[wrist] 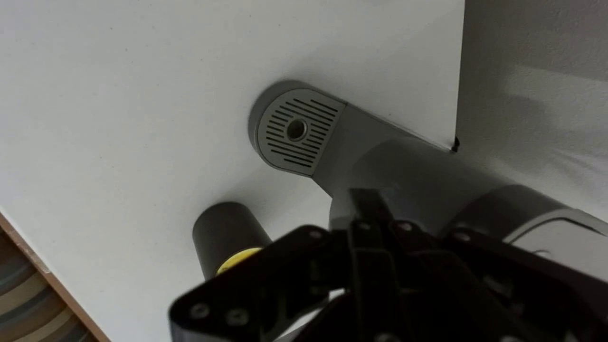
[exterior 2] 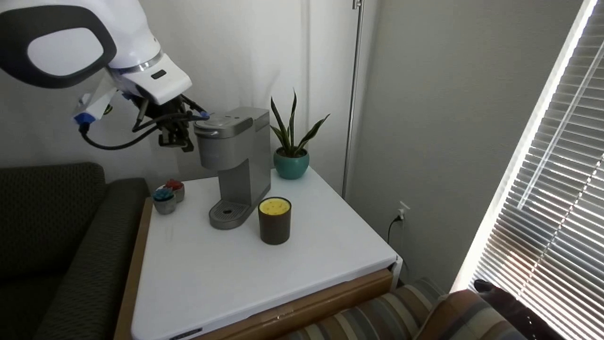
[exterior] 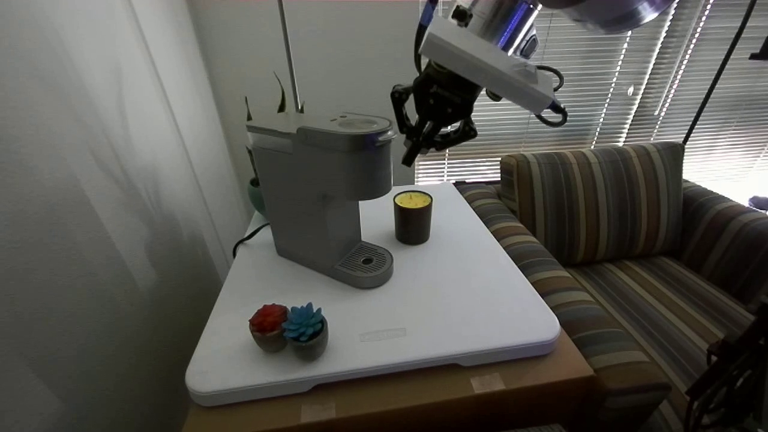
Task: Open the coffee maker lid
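Coffee maker (exterior: 318, 204) stands upright on the white counter (exterior: 462, 294), lid (exterior: 345, 133) down in both exterior views. Claw (exterior: 415, 150) hangs just in front of the lid's handle edge (exterior: 386, 138), apart from it; fingers (wrist: 370, 204) together, nothing seen between them. Tips look a bit lower than that edge.

Step in hand, my read: lining up before contact; lifting not begun. Next move calls for working the joined tips in beneath the handle edge, then pushing up and back in an arc, hinge presumably at the rear. Too shallow and they may slip off the rounded rim; too far in and they may shove or tip the machine. Wrist view puts the fingers across the machine's head, gap can't be told there.

Around: dark jar (exterior: 413, 221) with yellow top beside the drip base (exterior: 366, 265), not touching; sits low, a hazard only if the claw dips. Leafy plant (exterior 2: 291, 127) in teal pot (exterior 2: 291, 166) near the machine's back; lid swing probably misses it. Black cord (exterior: 251, 234) trails out behind. Red succulent (exterior: 268, 321) and blue succulent (exterior: 305, 324) on the machine's far side from the jar, well apart. None of these stands between claw and lid.
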`<move>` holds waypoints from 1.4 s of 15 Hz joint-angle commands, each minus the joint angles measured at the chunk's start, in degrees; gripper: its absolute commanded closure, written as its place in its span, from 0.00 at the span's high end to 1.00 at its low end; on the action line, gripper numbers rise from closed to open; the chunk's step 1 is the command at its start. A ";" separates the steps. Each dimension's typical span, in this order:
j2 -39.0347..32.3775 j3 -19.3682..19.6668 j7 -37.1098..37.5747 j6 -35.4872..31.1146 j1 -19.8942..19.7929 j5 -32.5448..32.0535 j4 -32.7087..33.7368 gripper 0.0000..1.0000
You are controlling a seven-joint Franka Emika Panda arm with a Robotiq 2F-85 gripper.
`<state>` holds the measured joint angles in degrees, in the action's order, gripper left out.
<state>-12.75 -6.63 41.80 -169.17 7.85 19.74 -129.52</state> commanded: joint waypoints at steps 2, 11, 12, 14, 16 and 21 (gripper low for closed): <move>-0.82 3.07 2.70 -3.62 0.92 -1.62 -0.75 0.00; -1.28 0.60 1.31 -7.13 -0.25 4.08 -0.51 0.00; -1.27 0.09 1.01 -7.61 -0.43 4.80 -0.46 0.00; -1.33 -0.51 0.89 -8.53 -0.43 5.62 -0.42 0.00; -1.41 -1.96 0.31 -9.08 -1.36 6.23 -0.43 0.00; -0.81 -1.36 0.89 -10.61 -0.15 5.65 -0.92 0.00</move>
<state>-13.18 -7.93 43.99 -177.53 7.74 24.35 -130.01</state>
